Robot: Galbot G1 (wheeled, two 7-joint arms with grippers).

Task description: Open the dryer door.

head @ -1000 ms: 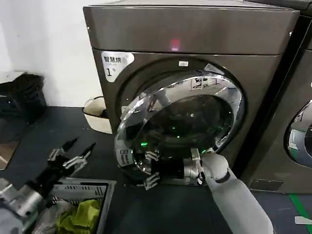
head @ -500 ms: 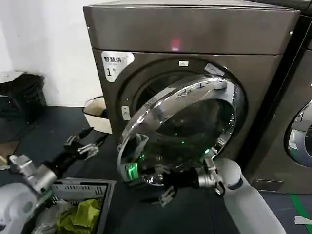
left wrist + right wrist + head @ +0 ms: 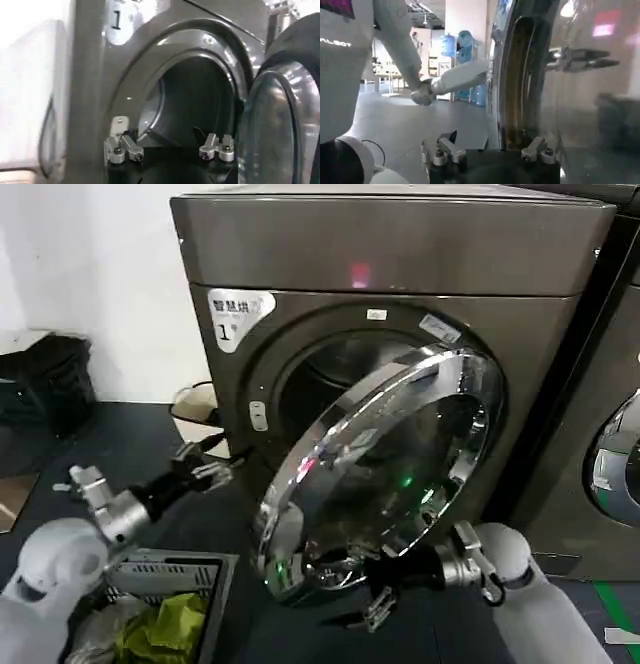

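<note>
Already the dryer door (image 3: pixel 385 474) is being held partly swung out from the dryer (image 3: pixel 400 254), its lower chrome rim being straddled by the spread fingers of the right pincer (image 3: pixel 375 589) (so it can be hooked and drawn outward). The left pincer (image 3: pixel 205 464), wide and empty, is being kept near the drum opening, seemingly ready to assist.

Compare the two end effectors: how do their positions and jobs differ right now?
The right end effector sits at the lower rim of the door, which stands partly open; the left end effector hangs free of the door, near the dryer front beside the drum opening. Both have their fingers spread.
</note>
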